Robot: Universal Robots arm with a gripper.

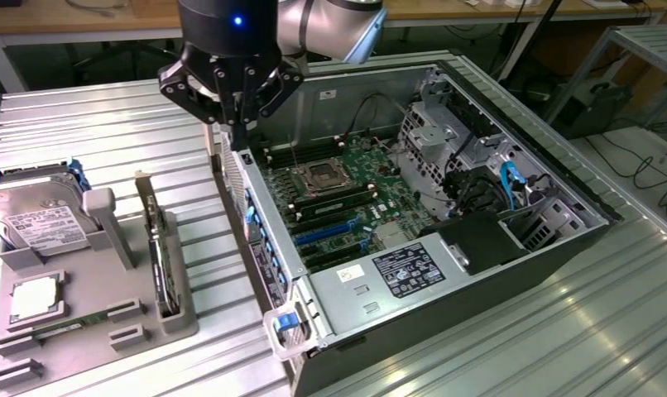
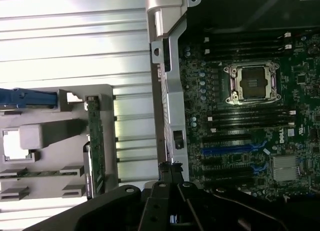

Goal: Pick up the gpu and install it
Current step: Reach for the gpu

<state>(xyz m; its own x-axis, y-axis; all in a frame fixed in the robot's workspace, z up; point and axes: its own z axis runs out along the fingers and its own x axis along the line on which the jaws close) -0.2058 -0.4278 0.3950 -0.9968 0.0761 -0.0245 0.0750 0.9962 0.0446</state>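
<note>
The gripper (image 1: 240, 134), clenched on nothing, hung above the left wall of the computer case (image 1: 333, 99), while the gpu (image 1: 155, 240) stood on edge in the grey holder (image 1: 104, 222), below it toward the exterior view's left, its long axis roughly parallel to that wall.

Metal table (image 1: 112, 124): grey parts rack (image 1: 102, 223) & open PC case (image 1: 444, 327).
</note>
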